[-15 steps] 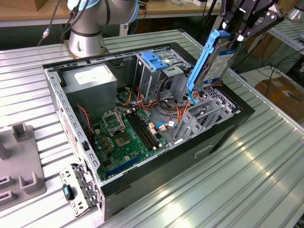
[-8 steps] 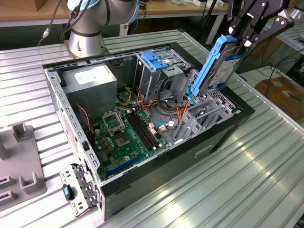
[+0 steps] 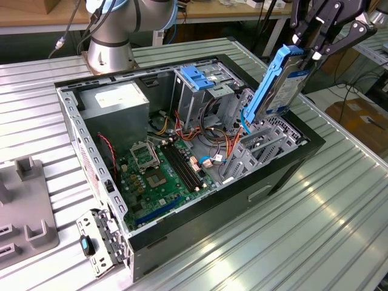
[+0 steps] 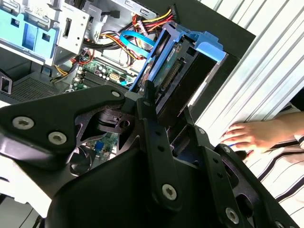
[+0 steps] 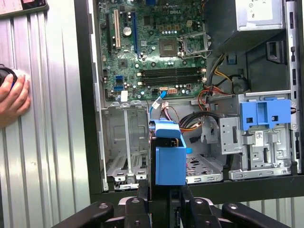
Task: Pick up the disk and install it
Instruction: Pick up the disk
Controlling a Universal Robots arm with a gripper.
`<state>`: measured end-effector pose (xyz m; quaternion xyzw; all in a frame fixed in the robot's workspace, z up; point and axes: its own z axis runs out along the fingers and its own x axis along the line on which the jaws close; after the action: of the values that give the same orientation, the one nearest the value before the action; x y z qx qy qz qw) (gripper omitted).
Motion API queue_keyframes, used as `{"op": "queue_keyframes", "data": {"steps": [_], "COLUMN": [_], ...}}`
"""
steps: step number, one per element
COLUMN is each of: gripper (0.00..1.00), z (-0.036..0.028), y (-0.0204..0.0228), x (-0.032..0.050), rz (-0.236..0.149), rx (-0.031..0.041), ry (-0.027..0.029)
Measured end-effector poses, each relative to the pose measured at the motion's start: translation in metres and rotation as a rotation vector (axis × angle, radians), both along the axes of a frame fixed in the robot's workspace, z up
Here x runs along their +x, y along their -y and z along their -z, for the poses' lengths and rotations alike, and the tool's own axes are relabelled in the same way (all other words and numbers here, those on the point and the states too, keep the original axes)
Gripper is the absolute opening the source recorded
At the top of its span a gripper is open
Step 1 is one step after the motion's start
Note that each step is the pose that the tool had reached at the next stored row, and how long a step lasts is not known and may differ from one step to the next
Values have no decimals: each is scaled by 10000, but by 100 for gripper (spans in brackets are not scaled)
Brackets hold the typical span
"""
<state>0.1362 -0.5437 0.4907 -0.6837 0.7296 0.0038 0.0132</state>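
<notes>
- Evidently, the gripper [image 3: 305, 53] was clamped on the disk [image 3: 279, 85], which was held tilted over the drive bay [image 3: 262, 145] of the open case [image 3: 182, 236].
- Step in hand, as judged: insertion, which called for carrier-to-bay alignment.

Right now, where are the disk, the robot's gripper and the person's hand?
the disk [image 3: 268, 85], exterior view, on its blue carrier frame.
the gripper [image 3: 308, 48], exterior view, midway between the fingertips clamping the disk's upper end.
the hand [image 4: 251, 135], second wrist view, on the back of the hand.
</notes>
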Motion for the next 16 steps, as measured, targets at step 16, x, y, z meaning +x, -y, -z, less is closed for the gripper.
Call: {"op": "queue_keyframes", "data": {"steps": [16], "gripper": [35], "z": [1], "y": [160], "x": [-82], "rz": [-82], "rx": [8], "ry": [178]}}
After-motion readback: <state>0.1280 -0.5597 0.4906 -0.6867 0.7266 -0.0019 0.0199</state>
